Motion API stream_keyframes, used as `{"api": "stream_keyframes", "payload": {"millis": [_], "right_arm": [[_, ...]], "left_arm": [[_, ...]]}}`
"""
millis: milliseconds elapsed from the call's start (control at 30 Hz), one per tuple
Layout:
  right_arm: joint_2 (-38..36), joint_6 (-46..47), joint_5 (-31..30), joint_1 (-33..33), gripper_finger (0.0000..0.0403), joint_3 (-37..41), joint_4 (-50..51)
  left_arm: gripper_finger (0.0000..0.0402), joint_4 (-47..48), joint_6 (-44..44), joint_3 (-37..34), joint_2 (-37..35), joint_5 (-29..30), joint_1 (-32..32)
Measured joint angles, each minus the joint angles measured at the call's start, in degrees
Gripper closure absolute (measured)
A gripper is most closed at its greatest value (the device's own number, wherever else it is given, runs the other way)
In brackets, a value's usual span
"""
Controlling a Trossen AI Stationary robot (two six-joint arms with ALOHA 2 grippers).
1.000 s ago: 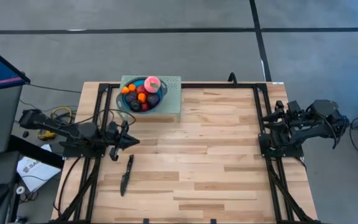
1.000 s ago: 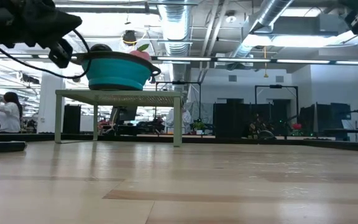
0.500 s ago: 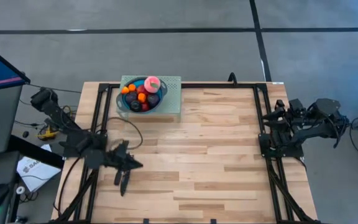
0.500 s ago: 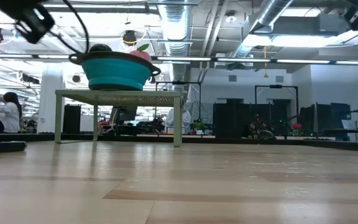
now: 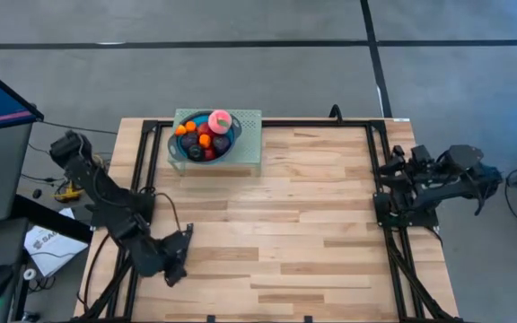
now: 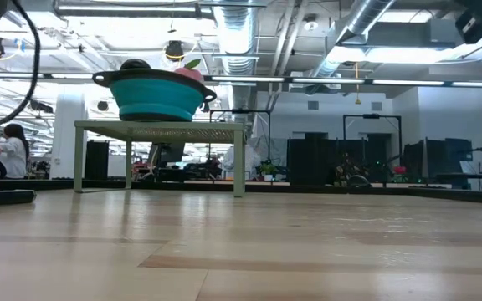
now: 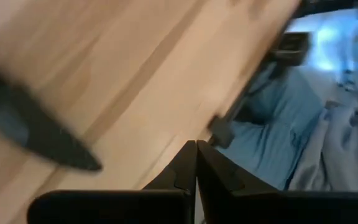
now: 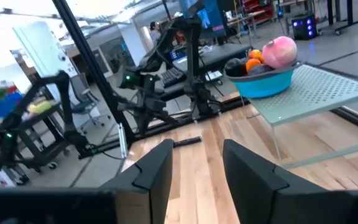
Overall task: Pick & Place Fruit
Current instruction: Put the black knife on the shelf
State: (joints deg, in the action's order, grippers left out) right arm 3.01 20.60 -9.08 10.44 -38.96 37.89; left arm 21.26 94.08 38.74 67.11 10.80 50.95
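The fruit (image 5: pixel 206 136) sits piled in a blue bowl (image 5: pixel 193 151) on a pale green perforated stand (image 5: pixel 245 144) at the table's far edge. A pink piece (image 8: pixel 278 51) lies on top, with orange pieces (image 8: pixel 253 62) beside it and red and dark ones below. In the low view the bowl (image 6: pixel 153 94) stands raised on the stand (image 6: pixel 161 128). My left gripper (image 5: pixel 178 267) is shut and hovers near the table's near-left part, far from the bowl. My right gripper (image 8: pixel 194 168) is open and waits at the table's right edge (image 5: pixel 386 172).
A long black knife (image 7: pixel 36 130) lies on the wood just beside my left gripper; in the high view the gripper covers it. Black frame rails (image 5: pixel 380 179) run along both sides of the table. The wide wooden middle (image 5: pixel 285 215) holds nothing. A person (image 6: pixel 11 150) stands in the room behind.
My left gripper has travelled from a spot just near of the bowl's stand toward the table's near edge and has come over the knife. In the low view it has left the picture's top left. The bowl, fruit and knife have stayed put.
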Motion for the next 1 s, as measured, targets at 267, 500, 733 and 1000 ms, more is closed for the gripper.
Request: {"api": "stream_keyframes", "payload": {"millis": [267,500,733,1000], "right_arm": [[0.04,-1.68,0.02,0.04,0.0275,6.09,-4.81],[1.17,-1.55,0.24,0.55,0.0279,11.02,-13.22],[7.27,-1.71,3.48,3.48,0.028,17.77,-28.13],[20.0,-5.72,3.5,9.03,0.028,20.61,-39.74]], "left_arm": [[0.0307,2.83,9.26,-0.07,3.76,-1.2,-1.69],[0.0184,10.38,17.78,-2.69,6.04,-2.73,-6.47],[0.0162,11.84,20.88,-4.68,6.19,-1.95,-8.36],[0.0207,11.14,20.28,-6.5,10.37,-0.71,-9.3]]}}
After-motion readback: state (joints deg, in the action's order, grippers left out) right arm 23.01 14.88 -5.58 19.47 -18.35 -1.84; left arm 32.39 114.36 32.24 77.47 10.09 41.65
